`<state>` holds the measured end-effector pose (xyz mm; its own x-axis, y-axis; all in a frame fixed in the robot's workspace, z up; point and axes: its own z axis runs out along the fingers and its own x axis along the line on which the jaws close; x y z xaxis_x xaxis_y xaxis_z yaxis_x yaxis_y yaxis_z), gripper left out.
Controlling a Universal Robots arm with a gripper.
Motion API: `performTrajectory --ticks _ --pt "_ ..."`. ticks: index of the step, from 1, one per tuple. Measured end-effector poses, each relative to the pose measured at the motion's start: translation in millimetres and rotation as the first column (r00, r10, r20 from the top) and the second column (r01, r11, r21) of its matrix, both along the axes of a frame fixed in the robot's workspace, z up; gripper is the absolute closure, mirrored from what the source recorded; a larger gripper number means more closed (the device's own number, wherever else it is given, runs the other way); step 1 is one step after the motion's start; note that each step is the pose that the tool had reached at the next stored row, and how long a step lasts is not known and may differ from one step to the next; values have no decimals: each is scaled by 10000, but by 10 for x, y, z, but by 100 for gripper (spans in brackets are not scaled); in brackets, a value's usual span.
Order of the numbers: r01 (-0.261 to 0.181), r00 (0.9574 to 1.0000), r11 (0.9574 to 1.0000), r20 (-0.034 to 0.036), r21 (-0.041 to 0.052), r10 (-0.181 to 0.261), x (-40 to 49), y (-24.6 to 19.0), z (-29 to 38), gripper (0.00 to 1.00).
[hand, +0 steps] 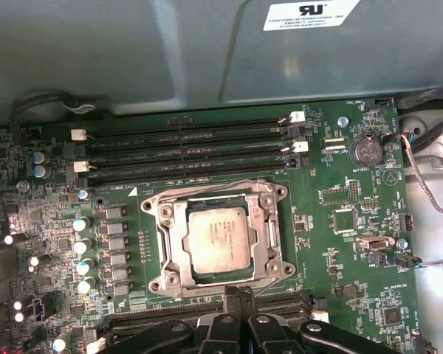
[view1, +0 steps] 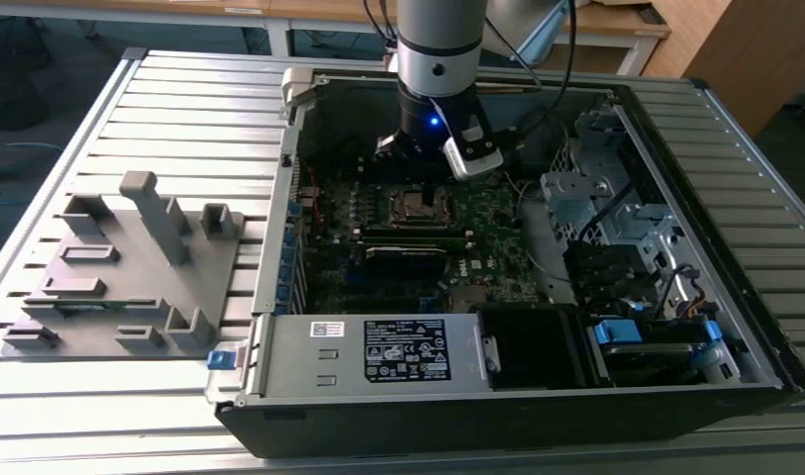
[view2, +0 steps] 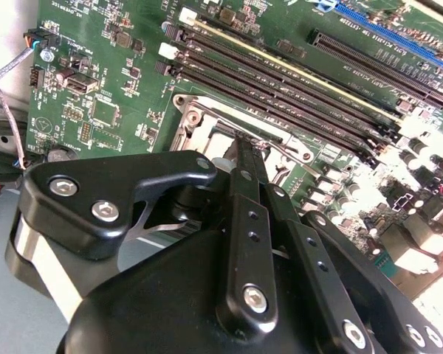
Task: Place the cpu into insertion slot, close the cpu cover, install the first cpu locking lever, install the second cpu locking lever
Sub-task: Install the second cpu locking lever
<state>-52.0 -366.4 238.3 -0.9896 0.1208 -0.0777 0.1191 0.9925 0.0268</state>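
Slatted metal surface (view1: 177, 99) carried an open PC case (view1: 508, 416), w/ a grey moulded fixture (view1: 125, 267) beside it on the exterior view's left. Inside the case: a power supply box (view1: 375, 351) at the near end, drive bays on the exterior view's right, and a green motherboard (hand: 340, 251) on the case floor. The arm (view1: 440, 40) reached down into the far half of the case, w/ open room around the board's middle.

The insertion slot (hand: 207, 276) sat mid-board, next to the long memory slots (hand: 184, 151). The cpu cover (hand: 173, 236), a silver frame, lay flat over it. The cpu (hand: 220, 236), dull silver-grey and square, sat in the slot and showed through the cover's cut-out. A thin wire locking lever (hand: 207, 183) ran along the cover's edge on the memory-slot side.

The tool (view2: 244, 147) was clenched, fingers (view2: 245, 214) together, tip at the socket's edge by a wire lever; couldn't tell if it pinched the wire.
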Motion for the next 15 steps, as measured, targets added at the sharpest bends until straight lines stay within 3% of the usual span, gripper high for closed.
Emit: performTrajectory --ticks 15 --pt "-10 10000 10000 1 -8 10 -24 -28 -3 90"
